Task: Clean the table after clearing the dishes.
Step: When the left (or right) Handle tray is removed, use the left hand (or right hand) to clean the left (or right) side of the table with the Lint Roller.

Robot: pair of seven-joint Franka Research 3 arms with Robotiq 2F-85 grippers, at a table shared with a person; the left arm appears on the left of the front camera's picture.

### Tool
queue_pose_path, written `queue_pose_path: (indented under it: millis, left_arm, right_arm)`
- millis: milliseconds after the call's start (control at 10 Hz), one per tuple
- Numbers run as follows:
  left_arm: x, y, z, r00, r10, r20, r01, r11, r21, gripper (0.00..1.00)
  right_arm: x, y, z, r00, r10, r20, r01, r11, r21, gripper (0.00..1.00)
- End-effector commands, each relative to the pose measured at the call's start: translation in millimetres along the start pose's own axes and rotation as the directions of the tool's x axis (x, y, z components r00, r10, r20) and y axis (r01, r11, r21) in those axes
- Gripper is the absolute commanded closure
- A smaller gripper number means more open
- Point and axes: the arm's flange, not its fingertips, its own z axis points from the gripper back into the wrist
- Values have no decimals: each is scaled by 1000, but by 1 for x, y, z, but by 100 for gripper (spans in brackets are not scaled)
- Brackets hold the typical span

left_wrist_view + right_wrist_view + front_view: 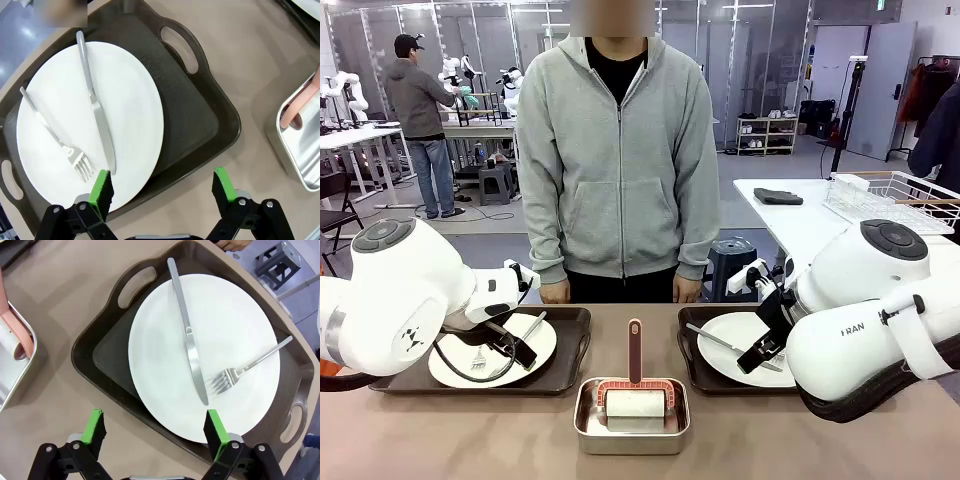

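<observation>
The left end effector [162, 185] and the right end effector [155, 424] are held released, each above a tray [220, 125] rim. The dishes [235, 340] are placed on the tabletop [240, 60]. If a tray is lifted tilted, the knife [100, 125] and fork [55, 135] may be slid off.

Bright, even overhead room light, no hard glare. Soft short shadows on the counter [440, 430] beside the tray [100, 355] and the steel pan [305, 155]. White plate [130, 100] nearly washed out. Wrist views sharp, with wide-angle bending at the edges. Front view slightly soft, background still readable.
</observation>
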Motion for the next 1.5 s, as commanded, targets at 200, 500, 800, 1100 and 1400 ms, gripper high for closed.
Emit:
queue_pose_path:
  millis: [200, 500, 800, 1100, 1400]
  left_arm:
    - [0, 0, 0, 1000, 0, 0, 0, 1000, 0, 0]
    - [0, 0, 0, 1000, 0, 0, 0, 1000, 0, 0]
    - [0, 0, 0, 1000, 0, 0, 0, 1000, 0, 0]
    - [13, 6, 8, 1000, -23, -9, 23, 999, -44, 0]
    - [34, 35, 35, 995, 28, -95, -59, 940, -337, 0]
  right_arm:
    - [0, 0, 0, 1000, 0, 0, 0, 1000, 0, 0]
    - [0, 0, 0, 1000, 0, 0, 0, 1000, 0, 0]
    - [0, 0, 0, 1000, 0, 0, 0, 1000, 0, 0]
    - [12, -11, 8, 1000, -18, 9, 18, 998, 56, 0]
    - [50, -46, 28, 994, -104, -20, 104, 937, 334, 0]
